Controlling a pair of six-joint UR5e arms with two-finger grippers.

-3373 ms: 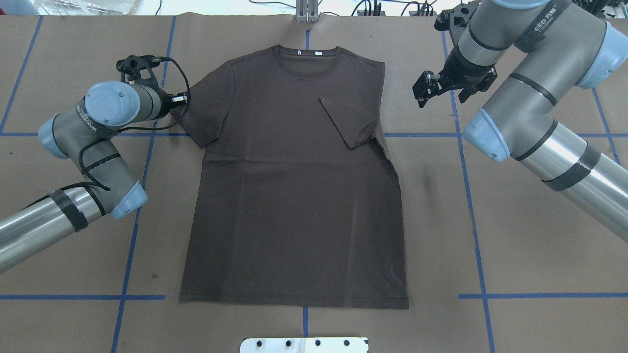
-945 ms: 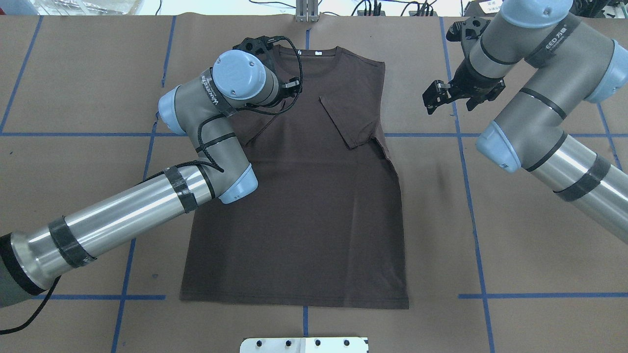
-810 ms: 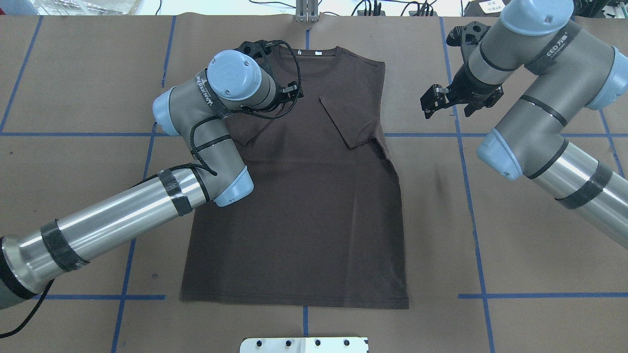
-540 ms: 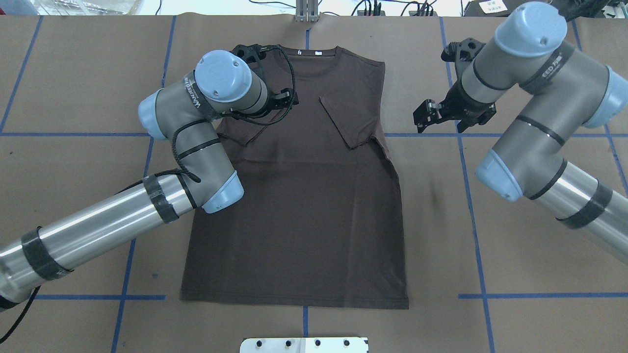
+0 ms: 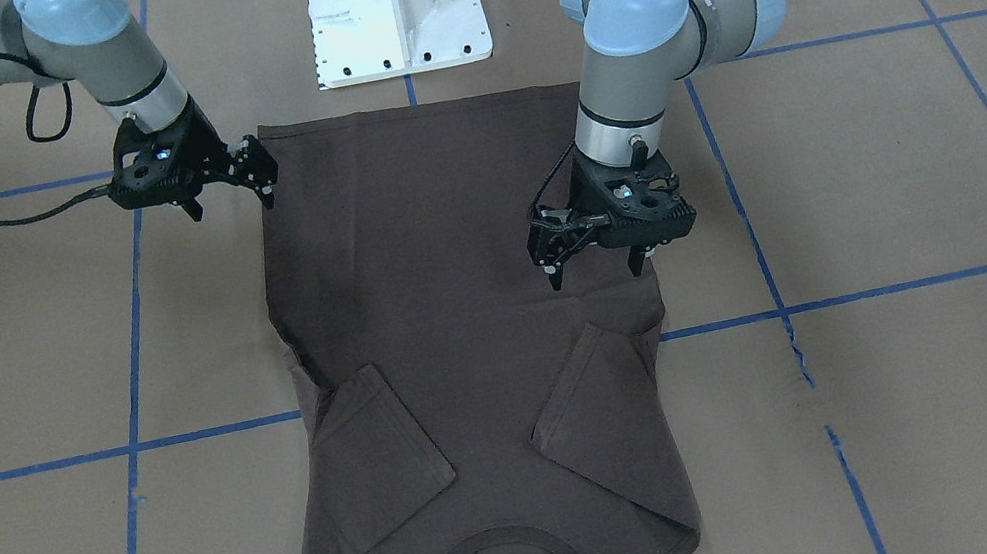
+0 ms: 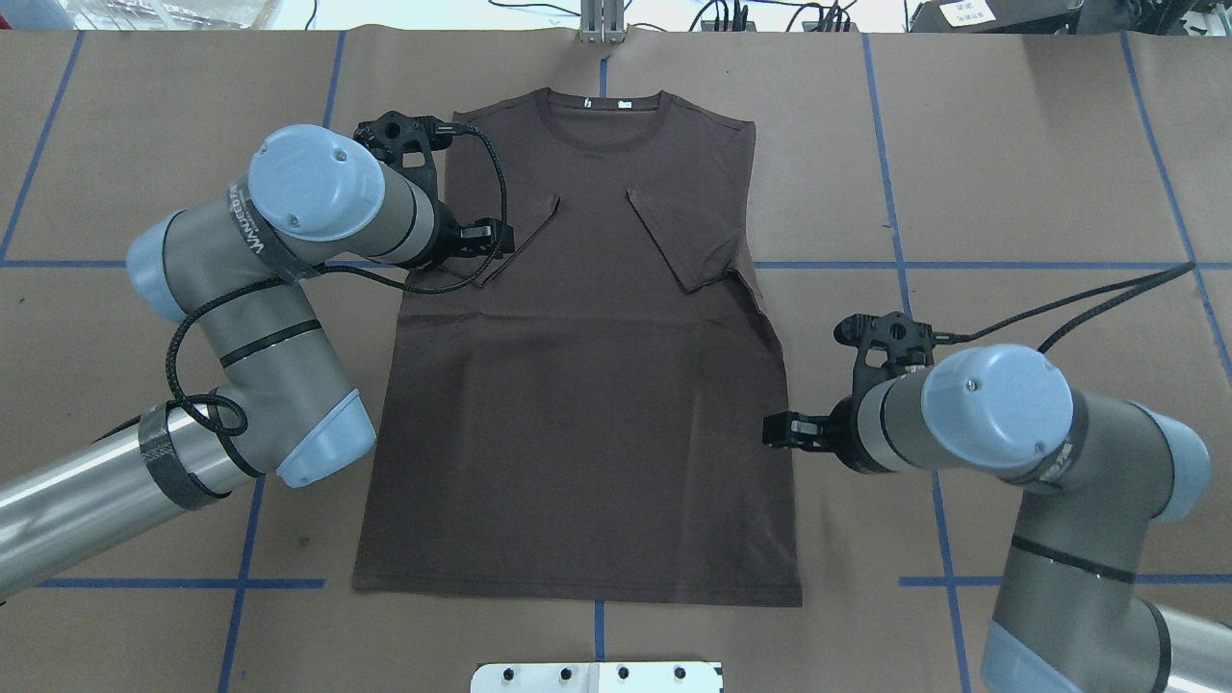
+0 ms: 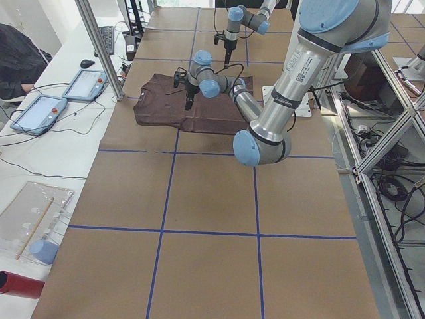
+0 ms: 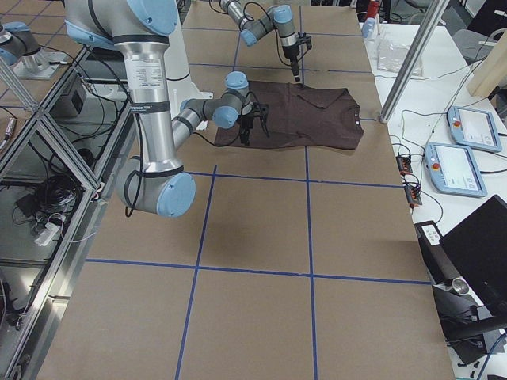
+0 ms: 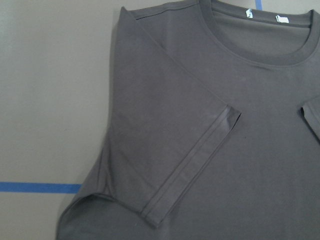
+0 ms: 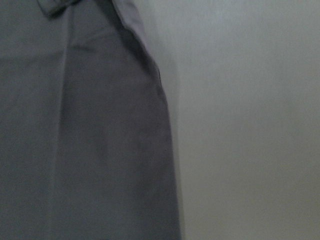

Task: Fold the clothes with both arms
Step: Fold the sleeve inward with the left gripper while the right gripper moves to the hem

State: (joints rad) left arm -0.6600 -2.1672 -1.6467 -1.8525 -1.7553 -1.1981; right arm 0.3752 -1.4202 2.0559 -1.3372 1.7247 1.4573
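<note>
A dark brown T-shirt (image 6: 587, 385) is lying flat on a brown paper-covered surface (image 6: 1011, 192) marked with blue tape lines (image 6: 962, 265). Its ribbed collar (image 6: 602, 120) is pointing to the far side, away from the robot, and its hem is lying on the near side, close to the white pedestal base (image 5: 396, 10). Two tiny white neck tags (image 6: 626, 102) are showing inside the collar.

Both short sleeves are lying folded inward over the chest: the left sleeve (image 9: 200, 150) and the right sleeve (image 6: 688, 241) are slanting toward each other without touching.

The left arm (image 6: 241, 318) is reaching in from the left. The left pincer (image 5: 595, 277) is hanging with its fingers spread wide, pointing down over the shirt's left side, just near of the folded left sleeve and clear of the cloth.

The right arm (image 6: 1039, 452) is reaching in from the right. The right pincer (image 5: 230, 205) is also spread wide and gripping nothing, hanging at the shirt's right side edge on its near half. The right wrist view is showing that edge close and blurred; whether a finger is touching the cloth cannot be told.
</note>
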